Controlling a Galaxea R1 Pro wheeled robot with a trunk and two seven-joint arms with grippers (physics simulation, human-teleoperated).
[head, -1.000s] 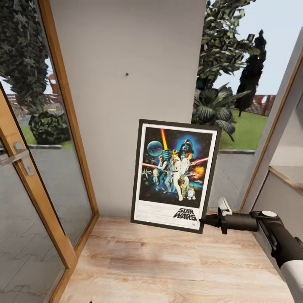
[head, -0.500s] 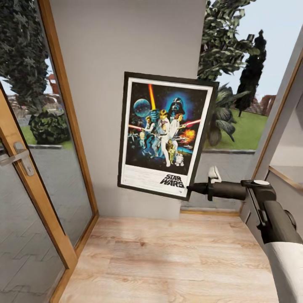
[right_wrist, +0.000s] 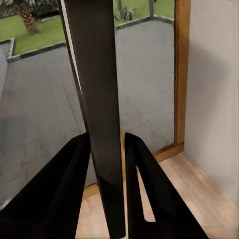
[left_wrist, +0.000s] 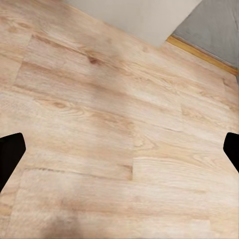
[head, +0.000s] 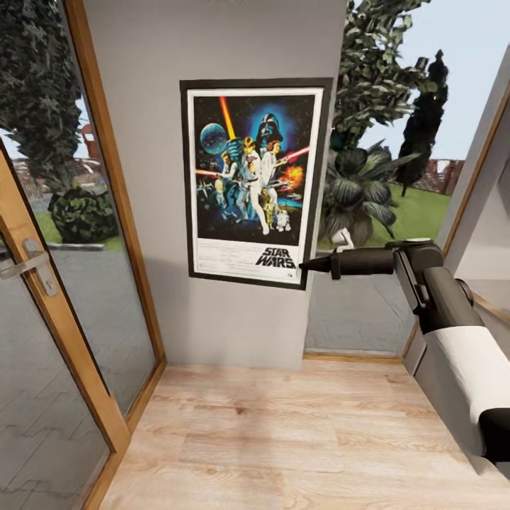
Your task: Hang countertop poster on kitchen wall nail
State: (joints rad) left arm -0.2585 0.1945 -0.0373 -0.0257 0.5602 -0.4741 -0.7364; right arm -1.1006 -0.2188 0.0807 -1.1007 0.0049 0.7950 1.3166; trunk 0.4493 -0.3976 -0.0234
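At wall: right arm (head: 368, 261) level, jaws clamping poster (head: 251, 180).

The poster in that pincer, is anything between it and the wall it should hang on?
Nothing visible: the poster, gripped at its lower corner by the right pincer, is held up against the bare grey wall with no object between.

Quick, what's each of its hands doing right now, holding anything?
Left gripper: open, holding nothing, over the wooden floor.
Right gripper: shut on the poster, gripping its lower right corner against the wall.
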